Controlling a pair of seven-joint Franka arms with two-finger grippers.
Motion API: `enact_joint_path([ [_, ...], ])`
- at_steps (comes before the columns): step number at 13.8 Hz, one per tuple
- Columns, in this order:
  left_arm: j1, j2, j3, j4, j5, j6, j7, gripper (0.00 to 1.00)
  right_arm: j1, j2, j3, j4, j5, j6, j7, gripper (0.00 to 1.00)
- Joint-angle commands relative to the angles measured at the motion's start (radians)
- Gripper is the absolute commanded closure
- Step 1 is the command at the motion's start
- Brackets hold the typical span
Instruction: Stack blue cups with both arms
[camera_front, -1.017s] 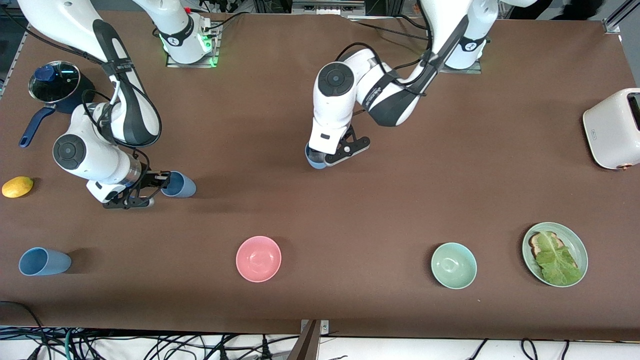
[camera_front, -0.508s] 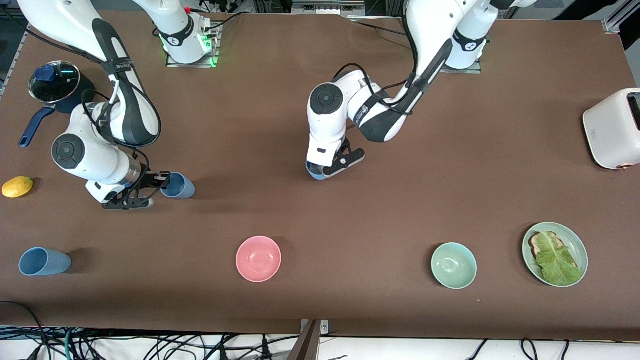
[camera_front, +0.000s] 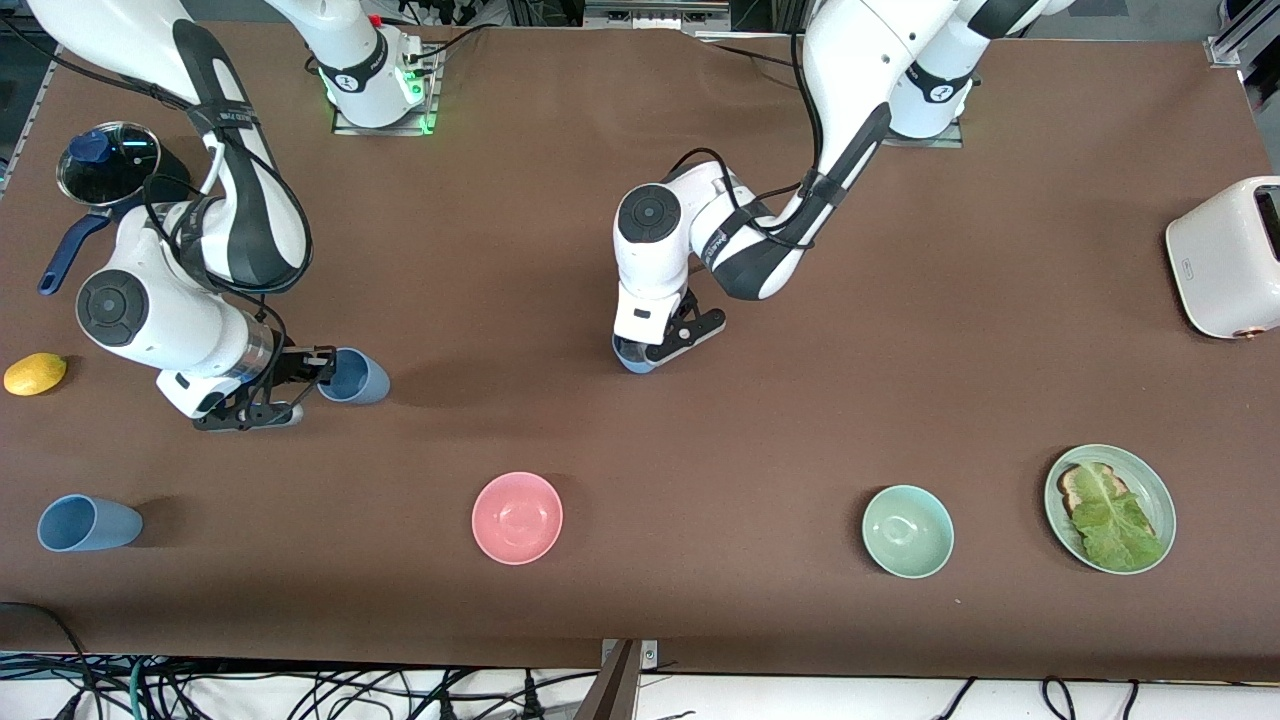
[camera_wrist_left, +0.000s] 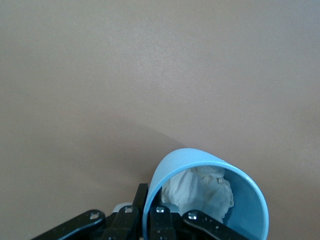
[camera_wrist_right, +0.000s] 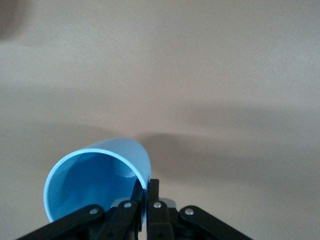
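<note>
Two white robot arms work above a brown surface (camera_front: 760, 420), each with its end effector clamped on the rim of a light-blue cup. The left end effector (camera_front: 668, 345), reaching from the base at the left arm's end toward the middle of the surface, pinches the wall of a blue cup (camera_front: 630, 357) between its fingers; the left wrist view shows that cup (camera_wrist_left: 210, 200) tilted, its mouth open to the camera, with something white and crumpled inside. The right end effector (camera_front: 285, 385) is raised over the surface near the right arm's end, its fingers closed on the rim of a second blue cup (camera_front: 355, 377), which is held tilted in the air; the right wrist view shows this cup (camera_wrist_right: 95, 182) with a bare interior.

A third blue cup (camera_front: 88, 523) lies on its side, apart from both arms, nearer the front camera at the right arm's end. Along the same near strip stand a pink bowl (camera_front: 517, 517), a green bowl (camera_front: 907, 531) and a green plate (camera_front: 1110, 494) carrying toast and a lettuce leaf. A lemon (camera_front: 35, 373) and a lidded navy saucepan (camera_front: 110, 170) sit at the right arm's end; a white toaster (camera_front: 1225, 258) stands at the left arm's end.
</note>
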Motion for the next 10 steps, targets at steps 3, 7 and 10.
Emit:
enact_joint_path([
  [3, -0.019, 0.043, 0.01, 0.037, 0.049, 0.004, -0.046, 1.0, 0.026, -0.008, 0.002, 0.092, 0.005, -0.104, 0.0, 1.0],
  [7, -0.017, 0.039, 0.01, 0.041, 0.049, 0.004, 0.008, 0.39, 0.061, -0.004, 0.001, 0.149, -0.004, -0.158, 0.0, 1.0],
  [10, -0.017, 0.028, 0.01, 0.041, 0.066, 0.004, 0.025, 0.05, 0.072, 0.004, 0.001, 0.205, -0.006, -0.225, 0.0, 1.0],
])
